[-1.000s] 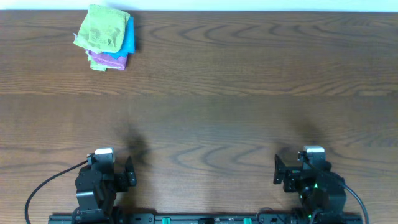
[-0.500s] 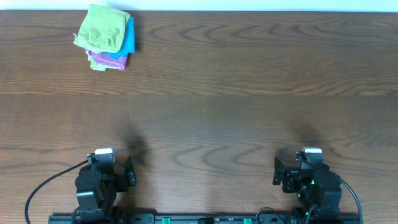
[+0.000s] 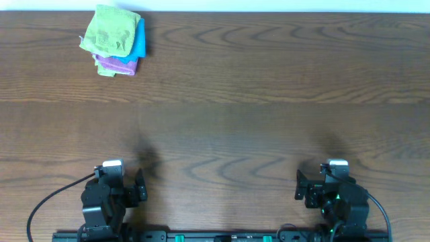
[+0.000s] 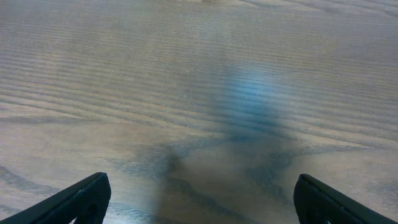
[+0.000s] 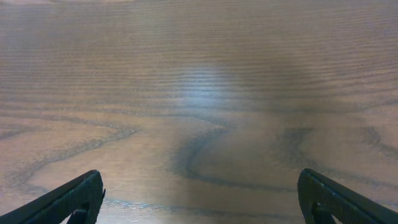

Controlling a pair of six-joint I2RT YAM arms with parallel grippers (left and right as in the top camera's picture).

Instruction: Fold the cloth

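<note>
While four cloths are sitting stacked at the far left corner of the table (image 3: pixel 269 101), a green cloth (image 3: pixel 111 30) is lying on top, with a blue cloth (image 3: pixel 140 42) peeking out along its right side and a purple and another green cloth (image 3: pixel 117 65) underneath. Two arms are crouching at the near edge, well apart from the stack. The left gripper (image 4: pixel 202 190) is hovering low over bare wood, fingers spread wide, grasping nothing. The right gripper (image 5: pixel 199 186) is doing likewise, released. The stack and left arm are staying as before, and only the right arm is sitting slightly shifted from a second ago.
</note>
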